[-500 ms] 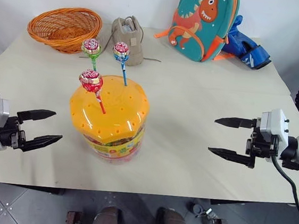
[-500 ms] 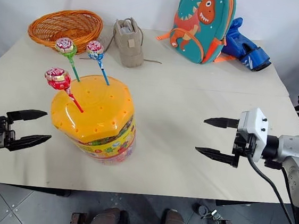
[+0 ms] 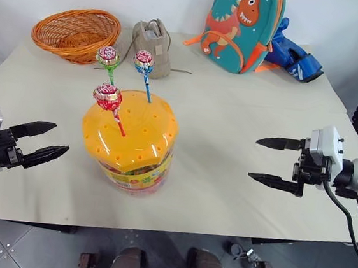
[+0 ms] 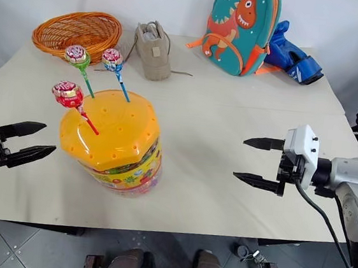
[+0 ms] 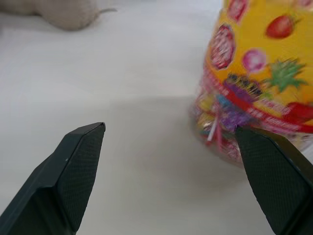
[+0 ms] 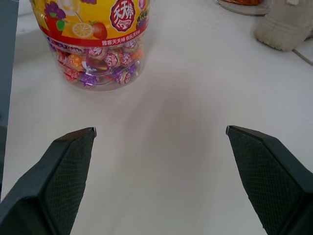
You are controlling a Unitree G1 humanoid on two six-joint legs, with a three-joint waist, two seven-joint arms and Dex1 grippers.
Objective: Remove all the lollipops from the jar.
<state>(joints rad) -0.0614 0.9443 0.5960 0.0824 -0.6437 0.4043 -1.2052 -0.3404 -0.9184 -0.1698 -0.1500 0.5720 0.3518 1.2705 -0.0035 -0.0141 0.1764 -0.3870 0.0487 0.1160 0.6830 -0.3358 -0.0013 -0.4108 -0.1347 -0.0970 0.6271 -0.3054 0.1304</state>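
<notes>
I am looking down on the jar (image 3: 128,145), which is standing upright on the pale bench (image 3: 229,146), nearer its front edge and left of centre. It is a wide clear plastic tub; through the wall I am seeing many small wrapped sweets packed at the bottom, and a yellow and red label band with fruit pictures is running around it. Its domed orange lid (image 3: 131,128) is dotted with small holes, and all three lollipops are standing in them on thin sticks. The red lollipop (image 3: 108,96) on a red stick is leaning out toward the left front of the lid; the pink-green lollipop (image 3: 108,56) on a green stick and the pink-blue lollipop (image 3: 144,60) on a blue stick are rising from the rear of the lid, side by side. The left tool (image 3: 40,141) is hovering just left of the jar, its fingers spread apart and holding nothing. The right tool (image 3: 275,161) is hanging well to the right of the jar, pointing toward it, fingers likewise spread wide and empty. At the far side of the bench are lying a woven orange basket (image 3: 76,32), a beige shoe (image 3: 152,45) and a teal dinosaur backpack (image 3: 243,27).
</notes>
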